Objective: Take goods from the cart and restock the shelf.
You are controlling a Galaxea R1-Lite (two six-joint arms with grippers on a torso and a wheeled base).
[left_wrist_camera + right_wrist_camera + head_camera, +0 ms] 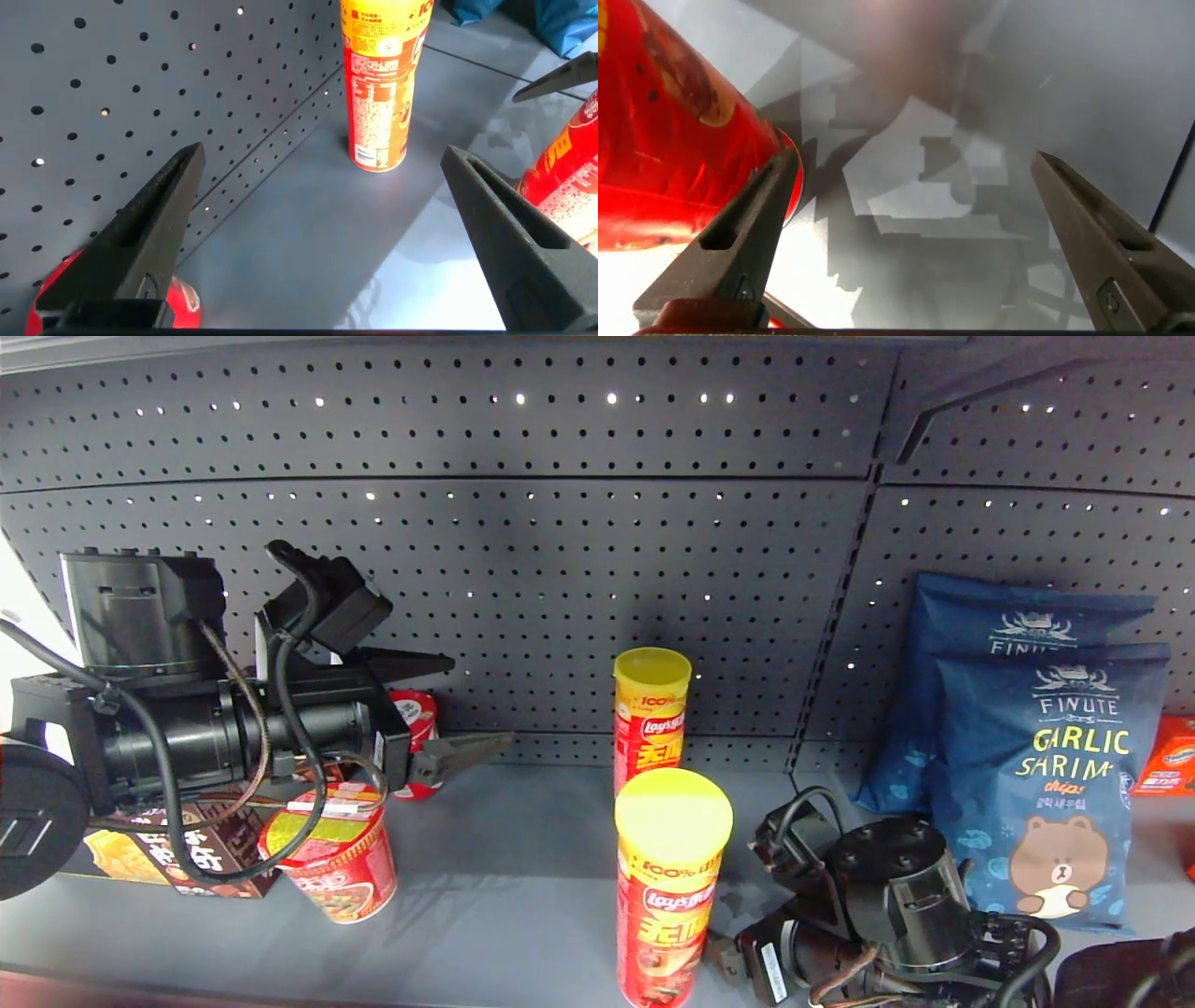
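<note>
Holds left claw (322, 154) spread empty near the shelf's (504, 896) back edge; has right claw (913, 157) gaping beside front chip can (670, 887) at front edge; risks knocking that tall can off with a careless swing.

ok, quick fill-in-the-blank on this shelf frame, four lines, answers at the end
1. The front chip canister and the rear chip canister each have a ____ lid.
2. The left gripper has its fingers ____ and holds nothing.
3. The two chip bags on the robot's right are ____ in colour.
4. The cup noodles stands on the robot's ____ side of both canisters.

Missing words: yellow; open; blue; left.
</note>
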